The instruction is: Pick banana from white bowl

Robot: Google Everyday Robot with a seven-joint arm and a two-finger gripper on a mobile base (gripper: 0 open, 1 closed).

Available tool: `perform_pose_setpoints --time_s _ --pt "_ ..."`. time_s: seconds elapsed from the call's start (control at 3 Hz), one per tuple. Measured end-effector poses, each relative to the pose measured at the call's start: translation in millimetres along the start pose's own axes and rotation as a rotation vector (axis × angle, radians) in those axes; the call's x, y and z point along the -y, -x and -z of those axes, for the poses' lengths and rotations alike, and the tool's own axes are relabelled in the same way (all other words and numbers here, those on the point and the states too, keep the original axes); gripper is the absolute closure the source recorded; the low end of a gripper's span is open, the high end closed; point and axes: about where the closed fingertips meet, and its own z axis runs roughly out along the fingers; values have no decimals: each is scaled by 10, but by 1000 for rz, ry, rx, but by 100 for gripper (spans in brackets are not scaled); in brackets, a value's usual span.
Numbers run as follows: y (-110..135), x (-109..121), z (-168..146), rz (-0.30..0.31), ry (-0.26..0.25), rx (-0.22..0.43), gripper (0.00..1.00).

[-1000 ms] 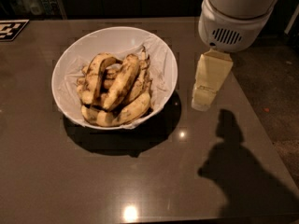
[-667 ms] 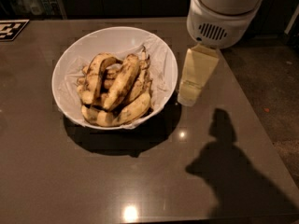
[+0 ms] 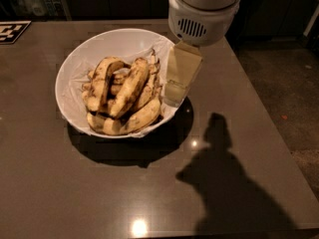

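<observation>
Plainly overripe, the long, thick, nearly straight yellow banana (image 3: 130, 87) is heavily flecked with brown-black, and its skin looks dull and soft. It lies on top of the heap in the middle of the wide, round, glossy white bowl (image 3: 119, 39), which stands on the dark brown, smooth, reflective tabletop (image 3: 75, 193). The banana's long axis runs diagonally, from its far-right end, close to the bowl's far side, down to its near-left end, and it rests across the other fruit. To its left a sharply arched spotted banana (image 3: 102, 78) humps over the pile, and a thinner curved banana (image 3: 142, 117) lies along the near side. Crumpled white paper lining (image 3: 79, 73) shows between the fruit and the bowl's wall.

The pale yellow, flat-sided, blocky gripper (image 3: 174, 96) hangs below a rounded white arm housing (image 3: 199, 14) with a vent grille. Its tip is at the bowl's right rim, just right of the banana. Whether the gripper is spread or closed cannot be told. A dark arm shadow (image 3: 224, 183) falls on the tabletop at the near right, and a black-and-white checkered marker (image 3: 12, 31) lies at the far left.
</observation>
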Motion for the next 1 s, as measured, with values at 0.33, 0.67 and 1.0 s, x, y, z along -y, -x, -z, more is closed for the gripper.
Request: perform_pose_setpoints --time_s 0.33,0.67,1.0 --pt "11 -65 -11 -34 54 42 0" --pt "-22 -130 12 -111 115 39 0" --pt "134 -281 132 -153 141 22 0"
